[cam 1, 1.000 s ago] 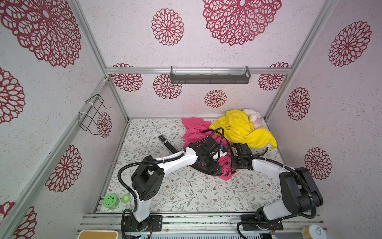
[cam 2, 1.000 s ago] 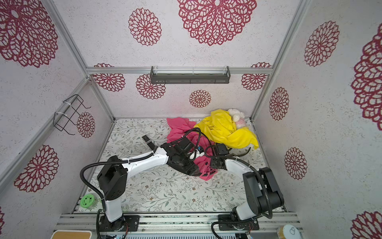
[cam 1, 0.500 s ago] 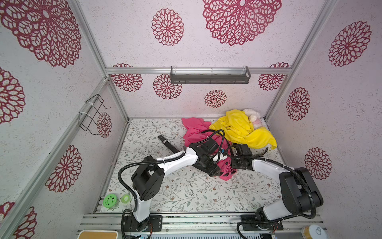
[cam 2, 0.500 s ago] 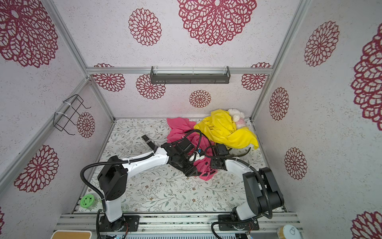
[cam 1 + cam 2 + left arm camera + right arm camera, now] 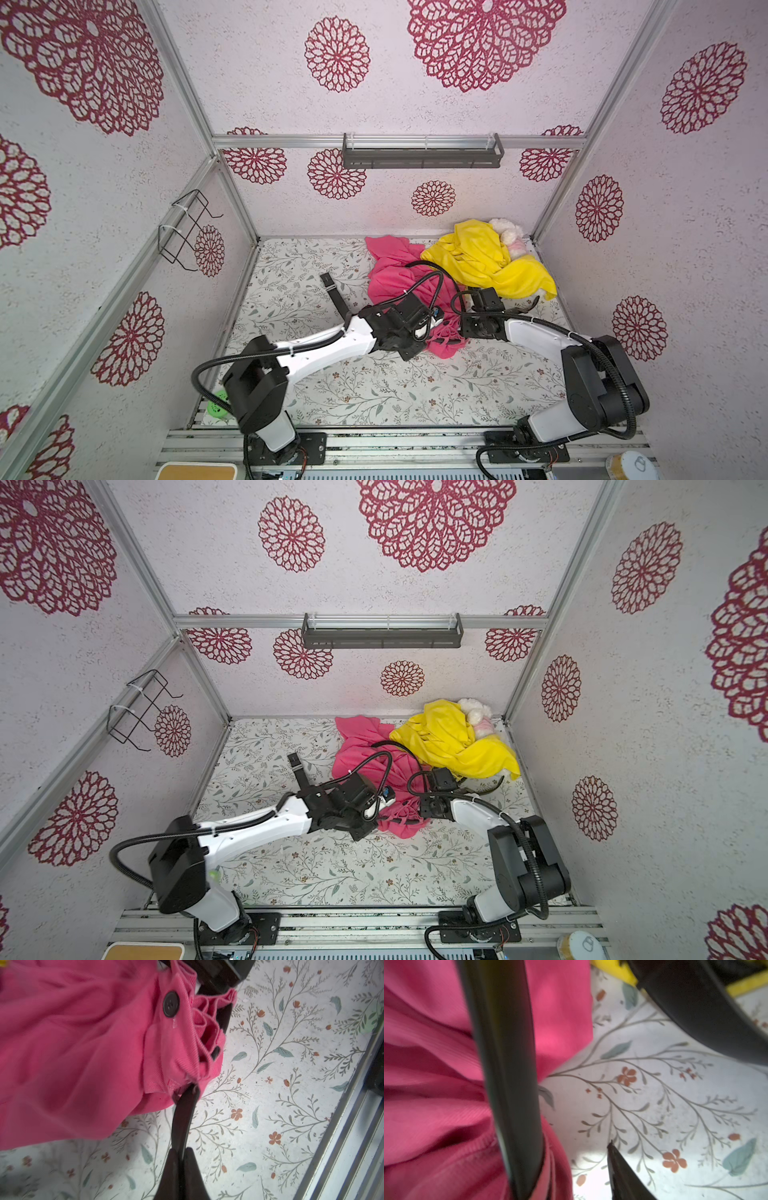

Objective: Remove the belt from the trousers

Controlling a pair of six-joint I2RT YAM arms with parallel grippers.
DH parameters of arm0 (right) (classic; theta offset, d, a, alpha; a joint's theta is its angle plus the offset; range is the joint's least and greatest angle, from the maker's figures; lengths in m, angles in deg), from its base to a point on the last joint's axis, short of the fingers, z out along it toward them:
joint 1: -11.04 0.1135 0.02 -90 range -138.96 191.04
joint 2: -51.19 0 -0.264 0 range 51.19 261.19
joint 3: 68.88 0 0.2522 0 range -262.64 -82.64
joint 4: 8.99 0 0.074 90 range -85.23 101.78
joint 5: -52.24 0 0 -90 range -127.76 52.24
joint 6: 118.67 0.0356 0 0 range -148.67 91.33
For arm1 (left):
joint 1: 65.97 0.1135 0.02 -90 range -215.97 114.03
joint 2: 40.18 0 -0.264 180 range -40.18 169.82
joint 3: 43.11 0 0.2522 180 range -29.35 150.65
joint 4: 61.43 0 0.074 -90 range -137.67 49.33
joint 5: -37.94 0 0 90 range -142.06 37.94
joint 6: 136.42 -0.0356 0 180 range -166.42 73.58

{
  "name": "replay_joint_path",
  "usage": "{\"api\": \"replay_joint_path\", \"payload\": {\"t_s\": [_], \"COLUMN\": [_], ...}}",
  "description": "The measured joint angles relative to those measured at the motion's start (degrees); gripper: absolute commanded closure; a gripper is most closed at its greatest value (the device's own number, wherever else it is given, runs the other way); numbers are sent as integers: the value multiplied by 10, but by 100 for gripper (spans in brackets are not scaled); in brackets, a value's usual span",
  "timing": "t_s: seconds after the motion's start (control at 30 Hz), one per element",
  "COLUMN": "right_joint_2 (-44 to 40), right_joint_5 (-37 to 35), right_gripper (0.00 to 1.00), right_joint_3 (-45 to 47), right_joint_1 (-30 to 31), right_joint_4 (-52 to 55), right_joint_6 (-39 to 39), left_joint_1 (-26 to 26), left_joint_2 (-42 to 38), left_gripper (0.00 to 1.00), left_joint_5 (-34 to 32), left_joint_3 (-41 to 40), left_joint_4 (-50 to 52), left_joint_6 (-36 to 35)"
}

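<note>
Note: left pincer [image 5: 182,1157] has just clamped shut on belt [image 5: 184,1113] at waistband of trousers [image 5: 83,1043]. Right pincer [image 5: 457,337] is parting, gripping nothing evident. Belt still threaded; pull looks ready.

The left gripper [image 5: 182,1153] has closed, pinching the belt [image 5: 184,1109].

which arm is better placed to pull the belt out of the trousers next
Left. In the left wrist view the left gripper is shut on the belt where it leaves the pink trousers, so it can likely pull now. The right gripper is open, its visible finger off the fabric.
</note>
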Motion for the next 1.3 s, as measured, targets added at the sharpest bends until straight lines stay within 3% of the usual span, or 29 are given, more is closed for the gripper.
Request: {"api": "replay_joint_path", "payload": {"t_s": [0.2, 0.37, 0.53, 0.73, 0.9, 1.13, 1.3], "right_joint_2": [0, 0, -3, -3, -3, -2, -2], "right_joint_5": [-2, 0, 8, -19, -19, -8, -7], "right_gripper": [48, 48, 48, 47, 47, 47, 47], "right_joint_3": [-32, -33, -24, 11, 21, 21, 21], "right_joint_1": [-23, -74, -86, -114, -138, -140, -176], "right_joint_4": [17, 33, 32, 33, 35, 30, 31], "right_joint_6": [-21, -31, -32, -34, -36, -36, -41], "left_joint_1": [29, 137, 243, 383, 471, 504, 560], "left_joint_2": [-143, -251, -325, -347, -349, -333, -322], "left_gripper": [100, 100, 100, 100, 100, 100, 100], "left_joint_5": [-88, -128, -154, -210, -206, -189, -191], "left_joint_3": [-76, -94, -92, -62, -24, 27, 65], "left_joint_4": [33, 57, 60, 58, 53, 49, 32], "left_joint_6": [-10, -21, -44, -62, -65, -68, -66]}}
